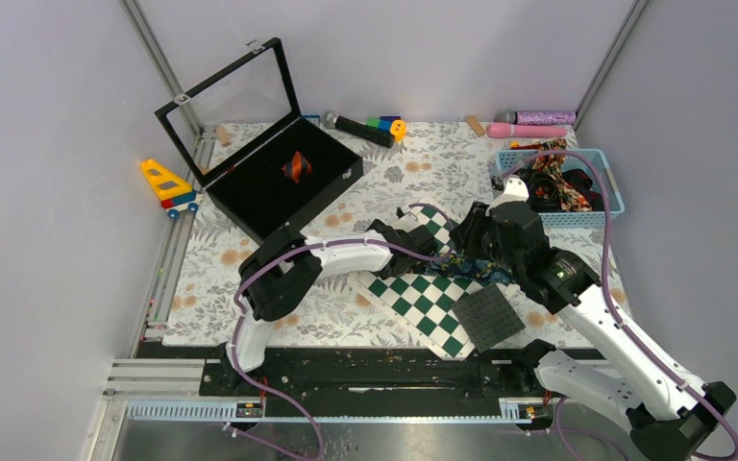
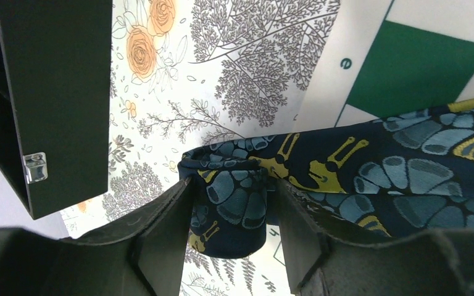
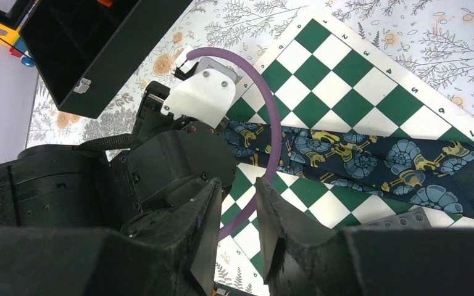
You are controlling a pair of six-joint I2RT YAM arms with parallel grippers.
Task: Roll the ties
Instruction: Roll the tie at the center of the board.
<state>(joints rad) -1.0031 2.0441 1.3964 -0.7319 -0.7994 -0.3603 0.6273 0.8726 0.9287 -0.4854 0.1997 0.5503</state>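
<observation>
We're mid-roll: navy snail-print fabric tie (image 2: pixel 407 166) across the green-and-white chequered board (image 3: pixel 358 80), rolled end at its edge between loosely parted left fingers (image 2: pixel 160 246); right fingers (image 3: pixel 203 234) narrow, empty. Next: re-pinch, roll on.

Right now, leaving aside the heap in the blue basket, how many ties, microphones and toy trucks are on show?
Ties: 2, striped rolled tie in the black case, navy tie on the chequered board
Microphones: 3, black microphone, pink microphone, purple microphone
Toy trucks: 1, yellow toy truck
Total: 6
</observation>
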